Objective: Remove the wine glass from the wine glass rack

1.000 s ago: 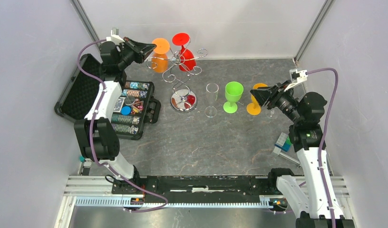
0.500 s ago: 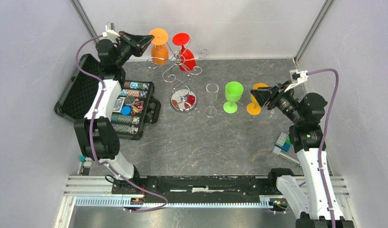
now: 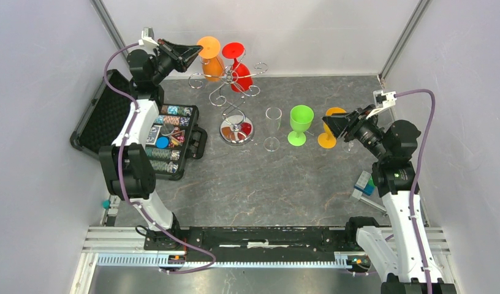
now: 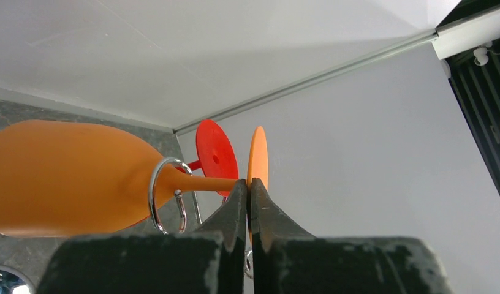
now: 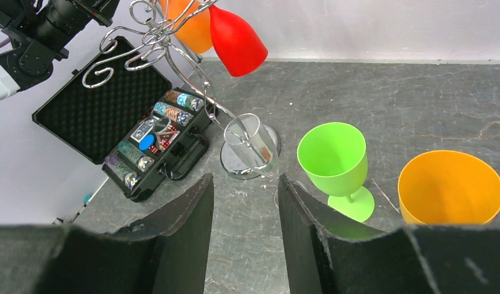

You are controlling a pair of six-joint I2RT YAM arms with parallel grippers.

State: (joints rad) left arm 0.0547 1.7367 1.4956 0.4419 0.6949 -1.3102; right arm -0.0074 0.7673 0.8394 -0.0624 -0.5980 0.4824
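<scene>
the left hand point(image 3: 196, 52) has risen and swung a little to the right since a second ago, carrying the hanging orange glass point(image 3: 214, 66) with it. its two fingers are pinched shut on the thin stem of that glass, just below the round foot. in the left wrist view the left hand point(image 4: 247, 185) grips the stem while a chrome ring of the rack point(image 4: 153, 197) loops around the stem nearer the bowl of the hanging orange glass point(image 4: 64, 177), so the glass is not yet free of the rack.

the rack point(image 3: 235, 101) stands at the back of the table point(image 3: 266, 184), and a red glass point(image 3: 240, 73) hangs upside down on it just beside the orange one.

the right hand point(image 3: 331, 125) hovers with its fingers spread apart and nothing between them. near it, standing upright in a row on the table, are a standing orange glass point(image 3: 328, 136), a green glass point(image 3: 301, 122) and a clear glass point(image 3: 272, 125).

an open black case point(image 3: 174, 138) of poker chips lies at the left.
</scene>
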